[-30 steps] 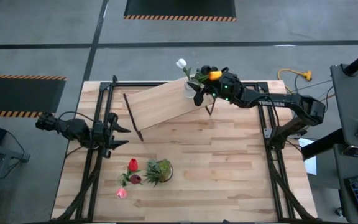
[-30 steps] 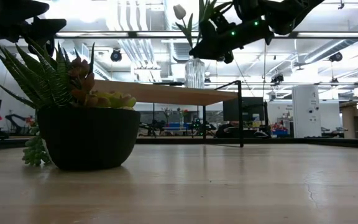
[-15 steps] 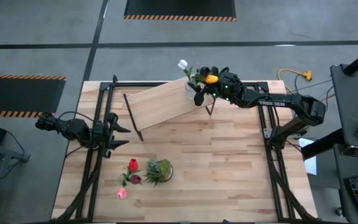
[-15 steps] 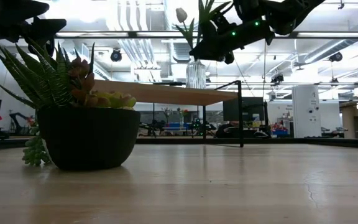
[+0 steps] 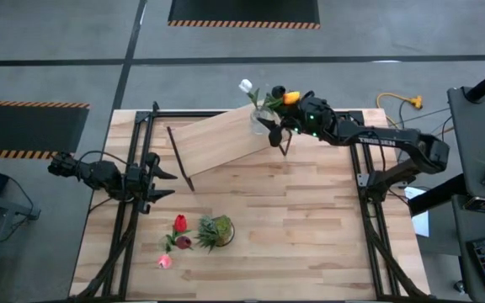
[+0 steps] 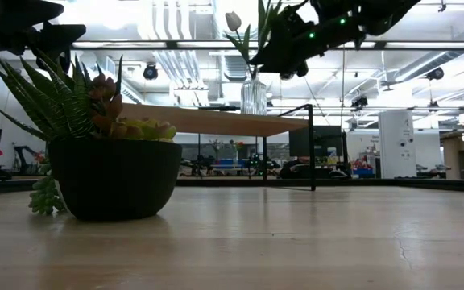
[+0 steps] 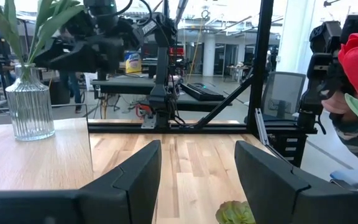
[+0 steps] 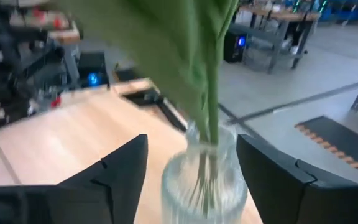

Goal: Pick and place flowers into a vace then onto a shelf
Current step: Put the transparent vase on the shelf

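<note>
Our right gripper (image 5: 269,128) hung spread astride the vase (image 8: 205,180) on the shelf (image 5: 217,141); the loose flowers (image 5: 175,240) lay nearer our parted, waiting left gripper (image 5: 160,178)

Ribbed glass vase (image 8: 199,180) between spread right gripper (image 8: 191,168) fingers (image 8: 124,165), green flower stems (image 8: 211,93) inside, on shelf board (image 8: 73,137).

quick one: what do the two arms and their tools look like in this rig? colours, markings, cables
Both arms are dark, near-black, jointed segments. The right arm has white lettering on its forearm and small green lights near the wrist. The left arm shows thin black cabling looping along it. The right tool and the left tool each have two broad, flat, matte dark fingers with angular edges.
</note>
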`<state>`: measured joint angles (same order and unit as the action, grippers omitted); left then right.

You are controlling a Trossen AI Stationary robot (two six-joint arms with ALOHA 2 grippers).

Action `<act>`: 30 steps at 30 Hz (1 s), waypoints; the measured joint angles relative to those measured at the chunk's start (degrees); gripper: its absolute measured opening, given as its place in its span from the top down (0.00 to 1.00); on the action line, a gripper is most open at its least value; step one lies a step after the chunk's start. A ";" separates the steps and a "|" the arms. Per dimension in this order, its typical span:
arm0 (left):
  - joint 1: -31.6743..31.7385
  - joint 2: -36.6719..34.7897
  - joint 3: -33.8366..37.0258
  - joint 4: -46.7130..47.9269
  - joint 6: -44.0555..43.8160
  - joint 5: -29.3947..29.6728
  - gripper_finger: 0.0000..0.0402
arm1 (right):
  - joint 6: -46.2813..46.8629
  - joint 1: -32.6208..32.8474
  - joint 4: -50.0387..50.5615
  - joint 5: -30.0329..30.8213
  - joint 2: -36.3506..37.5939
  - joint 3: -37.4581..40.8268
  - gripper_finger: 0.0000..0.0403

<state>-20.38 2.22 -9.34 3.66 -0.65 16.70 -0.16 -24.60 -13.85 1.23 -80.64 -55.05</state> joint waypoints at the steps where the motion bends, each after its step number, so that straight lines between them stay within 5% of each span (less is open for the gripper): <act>1: -0.01 0.00 0.00 0.00 -0.24 0.00 0.53 | -0.16 0.00 1.89 -0.05 0.57 0.00 0.40; 7: 0.02 0.00 0.00 0.02 -0.56 -0.01 0.53 | -0.35 1.57 6.47 0.08 6.63 4.57 0.37; 15: -0.01 0.02 0.00 0.74 -0.56 -0.03 0.53 | -0.89 12.39 4.24 -0.07 20.25 21.62 0.41; 30: 0.02 0.01 0.00 0.96 -0.56 -0.01 0.53 | 3.61 17.75 -1.41 0.24 55.74 47.74 0.51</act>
<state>-20.36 2.23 -9.34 4.62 -1.21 16.69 3.45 -6.85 -15.26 1.47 -24.90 -7.31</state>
